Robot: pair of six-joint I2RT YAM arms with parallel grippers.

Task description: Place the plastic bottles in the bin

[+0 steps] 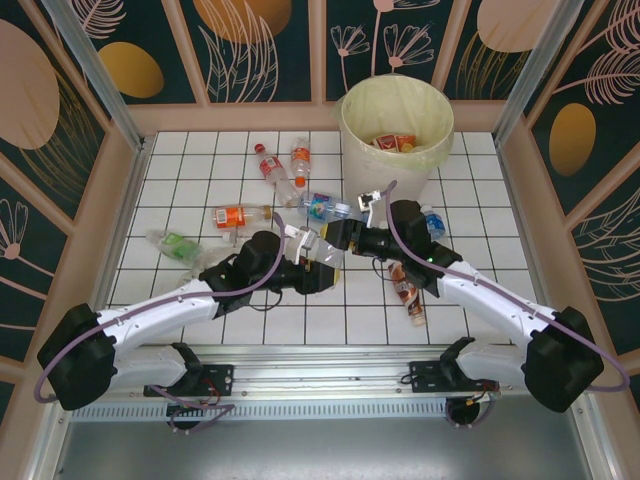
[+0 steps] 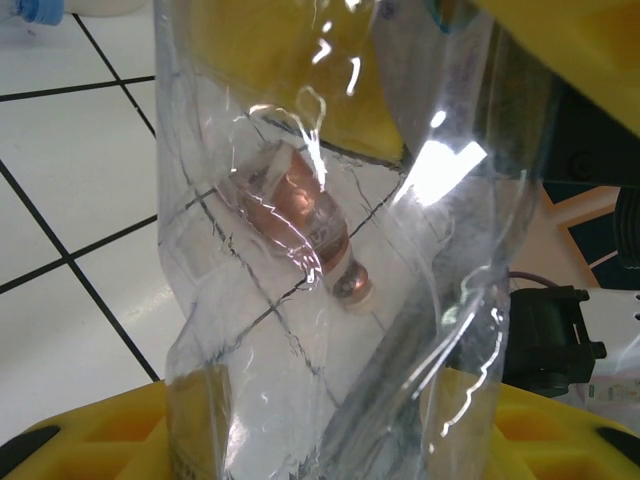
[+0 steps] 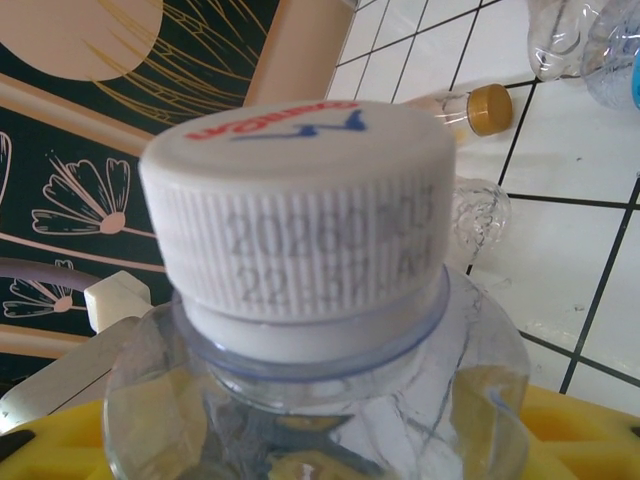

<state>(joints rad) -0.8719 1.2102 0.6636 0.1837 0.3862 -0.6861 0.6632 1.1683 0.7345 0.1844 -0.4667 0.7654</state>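
Top external view: left gripper (image 1: 312, 252) pinches a clear bottle (image 2: 300, 300) mid-table, facing right gripper (image 1: 350, 238), whose grip on a white-capped bottle (image 3: 300, 200) cannot be told. Blue-labelled bottle (image 1: 323, 207) lies between them and the bin (image 1: 375, 170).

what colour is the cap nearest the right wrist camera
White cap with red lettering; right wrist view.

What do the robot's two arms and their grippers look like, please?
Both the left arm and the right arm have white tubular links joined by rounded black joints, and a thin purple cable loops along each. The left gripper and right gripper are black with white parts; their fingers are bright yellow plastic.
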